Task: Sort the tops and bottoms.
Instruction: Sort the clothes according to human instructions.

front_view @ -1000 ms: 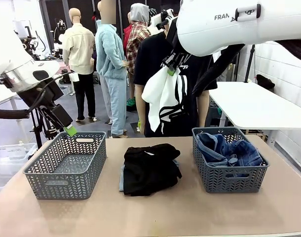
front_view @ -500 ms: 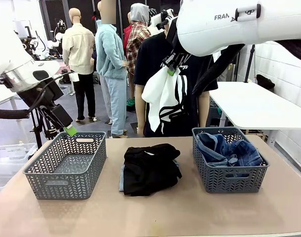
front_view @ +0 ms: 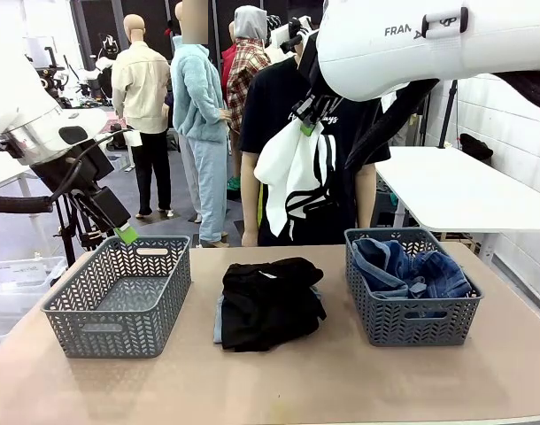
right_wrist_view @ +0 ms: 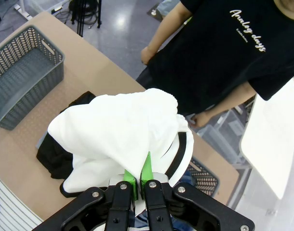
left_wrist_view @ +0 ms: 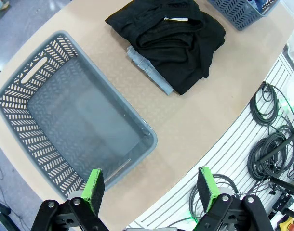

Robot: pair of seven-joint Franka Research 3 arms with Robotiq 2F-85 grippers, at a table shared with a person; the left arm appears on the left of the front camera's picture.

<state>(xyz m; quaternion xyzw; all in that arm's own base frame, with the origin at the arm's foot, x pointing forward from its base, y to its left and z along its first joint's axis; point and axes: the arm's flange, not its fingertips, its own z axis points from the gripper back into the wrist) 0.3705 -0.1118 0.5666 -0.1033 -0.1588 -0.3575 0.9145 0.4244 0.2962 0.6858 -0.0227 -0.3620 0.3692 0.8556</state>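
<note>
1. White knit top (front_view: 292, 173) with black trim hangs high in the upper middle of the front view, in front of a person (front_view: 274, 106) in a black T-shirt. Our right gripper (front_view: 306, 125) is clamped on a bunched fold of it.
2. From the right wrist we see the cloth balloon over the pinched green pads (right_wrist_view: 147, 169) and drape past them on all sides.
3. We judge it light, soft and limp: it will sag and swing, so we would lower it until it piles up before letting go.
4. At the table's centre, between the baskets, the black knit top (front_view: 270, 301) lies folded on pale denim (front_view: 219, 320), whose edge pokes out at lower left.
5. We would pinch the black top at a raised fold, so as not to catch the stiffer, heavier denim beneath.
6. Dark blue denim (front_view: 410, 267) fills the right basket (front_view: 412, 323).
7. Our left gripper (left_wrist_view: 151, 185) hovers with jaws wide apart, holding nothing, over the near corner of the empty left basket (left_wrist_view: 21, 84).
</note>
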